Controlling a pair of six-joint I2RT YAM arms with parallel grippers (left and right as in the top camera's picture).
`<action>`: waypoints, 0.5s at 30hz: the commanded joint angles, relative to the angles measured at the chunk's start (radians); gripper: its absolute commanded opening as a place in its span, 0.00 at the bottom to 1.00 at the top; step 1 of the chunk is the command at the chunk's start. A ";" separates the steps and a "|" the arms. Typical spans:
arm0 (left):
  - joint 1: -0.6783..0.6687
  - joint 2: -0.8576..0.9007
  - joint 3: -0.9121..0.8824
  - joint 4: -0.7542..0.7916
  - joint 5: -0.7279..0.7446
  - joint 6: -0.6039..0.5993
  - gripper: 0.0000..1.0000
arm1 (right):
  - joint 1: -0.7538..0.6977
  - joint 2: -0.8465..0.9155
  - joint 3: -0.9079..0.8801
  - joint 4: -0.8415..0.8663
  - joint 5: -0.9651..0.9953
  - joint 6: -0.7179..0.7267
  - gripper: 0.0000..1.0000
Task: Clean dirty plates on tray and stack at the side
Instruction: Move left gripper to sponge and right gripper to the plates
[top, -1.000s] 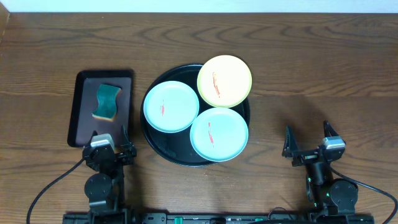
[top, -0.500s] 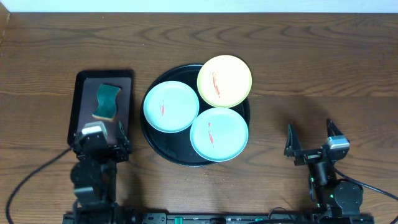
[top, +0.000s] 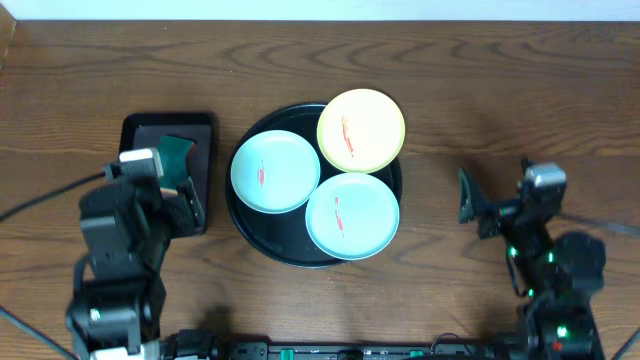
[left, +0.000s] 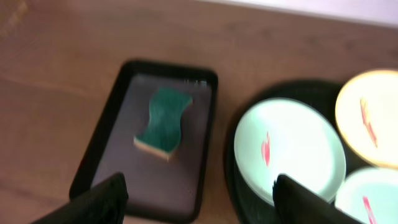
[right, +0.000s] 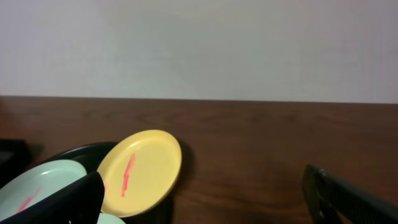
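A: What was the left arm's pose?
B: The left gripper (left: 199, 186) hung over the dark-brown rectangular tray (left: 106, 155) with the green sponge (left: 163, 119), fingers spread wide, gripping nothing.
A: And the right arm?
B: The right gripper (right: 204, 177) hung high above the table, level, fully spread, empty. Two pale turquoise round plastic plates (top: 275, 171) and the pale yellow round plastic plate (top: 361, 130) lay on the glossy black round tray (top: 262, 240).

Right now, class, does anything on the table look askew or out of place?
The yellow plate sits askew: it rides up over the far rim of the black tray and overhangs it, visibly tilted.
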 joint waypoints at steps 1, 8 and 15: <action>-0.005 0.090 0.106 -0.063 0.015 0.018 0.75 | 0.004 0.146 0.127 -0.047 -0.068 0.008 0.99; -0.005 0.324 0.325 -0.243 0.018 0.018 0.75 | 0.004 0.469 0.439 -0.305 -0.156 -0.006 0.99; -0.005 0.480 0.444 -0.318 0.110 0.018 0.76 | 0.004 0.734 0.711 -0.602 -0.183 -0.041 0.99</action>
